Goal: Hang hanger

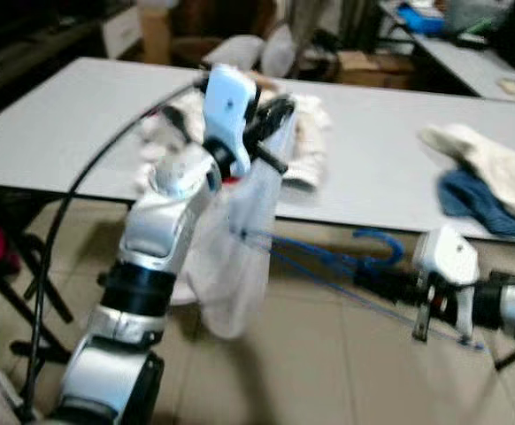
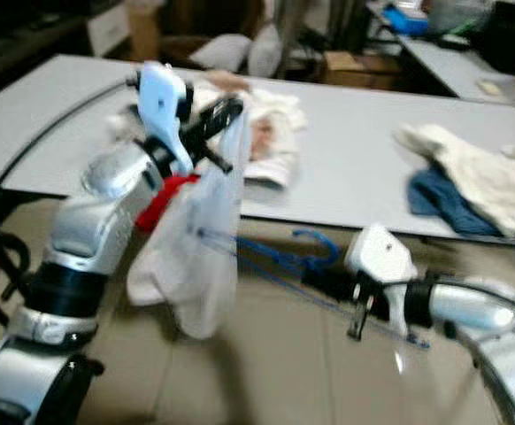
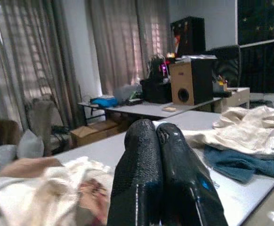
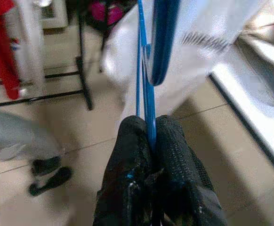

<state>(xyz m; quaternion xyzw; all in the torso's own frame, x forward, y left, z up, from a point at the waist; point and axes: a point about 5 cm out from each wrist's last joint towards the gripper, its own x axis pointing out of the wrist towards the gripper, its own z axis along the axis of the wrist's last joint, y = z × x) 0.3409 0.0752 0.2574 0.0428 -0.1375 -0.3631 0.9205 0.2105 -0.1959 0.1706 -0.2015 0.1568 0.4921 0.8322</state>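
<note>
A long grey table stands on a tiled floor, strewn with pale clothes and a blue cloth. The right gripper pinches the blue hanger with closed fingers, below the table edge. The left gripper, fingers pressed together, seems to hold a white garment, though blur hides the contact.

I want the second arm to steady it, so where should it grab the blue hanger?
Take the curved hook, coming from the table side. The right end effector already pinches the thin wire, the shirt hangs from the left gripper, and the hook stands free.
</note>
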